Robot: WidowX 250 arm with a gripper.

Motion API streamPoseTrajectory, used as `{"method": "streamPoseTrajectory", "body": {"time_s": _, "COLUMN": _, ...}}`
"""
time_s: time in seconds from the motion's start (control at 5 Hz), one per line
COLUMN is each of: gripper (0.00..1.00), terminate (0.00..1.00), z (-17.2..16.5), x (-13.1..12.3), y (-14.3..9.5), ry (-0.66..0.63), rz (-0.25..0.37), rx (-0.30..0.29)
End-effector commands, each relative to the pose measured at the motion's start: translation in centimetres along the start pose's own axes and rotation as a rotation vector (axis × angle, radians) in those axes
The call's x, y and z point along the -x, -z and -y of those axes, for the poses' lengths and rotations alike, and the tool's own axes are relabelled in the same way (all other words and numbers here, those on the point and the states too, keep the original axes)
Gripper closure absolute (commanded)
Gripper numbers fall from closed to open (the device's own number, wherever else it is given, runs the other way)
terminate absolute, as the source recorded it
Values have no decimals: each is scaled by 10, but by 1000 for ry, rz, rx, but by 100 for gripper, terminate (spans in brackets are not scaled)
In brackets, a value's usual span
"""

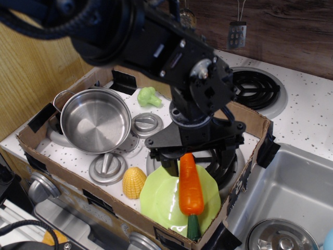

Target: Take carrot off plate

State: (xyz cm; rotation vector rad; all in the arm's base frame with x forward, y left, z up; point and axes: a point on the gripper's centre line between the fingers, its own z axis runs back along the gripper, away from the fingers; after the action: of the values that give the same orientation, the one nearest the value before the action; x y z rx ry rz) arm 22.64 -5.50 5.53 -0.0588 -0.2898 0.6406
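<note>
Stovetop (307, 122) is white and speckled, with a cardboard tray (67, 161) sitting on it around my jaws. To their left on the surface: steel pot (95, 121), corn cob (133, 182) and two stove knobs; broccoli (149, 97) sits behind them. Green plate (164, 200) sits right under my jaws, partly over a coil burner (225, 159).

Black arm reaching in from upper left, wrist angled steeply downward, gripper (193, 162) low, jaws spread apart, one finger (167, 165) left, other finger right, nothing held
</note>
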Motion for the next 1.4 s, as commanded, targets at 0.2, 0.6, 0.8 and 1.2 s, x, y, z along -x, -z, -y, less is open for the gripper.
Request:
{"method": "streamPoseTrajectory", "body": {"time_s": 0.2, "gripper": 0, "terminate": 0, "z": -14, "x": -3, "y": 22, "ry": -7, "rz": 80, "rx": -87}}
{"method": "streamPoseTrajectory", "body": {"time_s": 0.6, "gripper": 0, "terminate": 0, "z": -19, "x": 3, "y": 34, "ry": -32, "rz": 43, "rx": -5}}
{"method": "streamPoseTrajectory", "body": {"time_s": 0.8, "gripper": 100, "terminate": 0, "z": -14, "x": 2, "y": 30, "ry": -44, "rz": 41, "rx": -8}}
{"method": "streamPoseTrajectory", "body": {"time_s": 1.2, "gripper": 100, "terminate": 0, "z": -7, "x": -11, "y": 4, "ry": -85, "rz": -26, "rx": 41}}
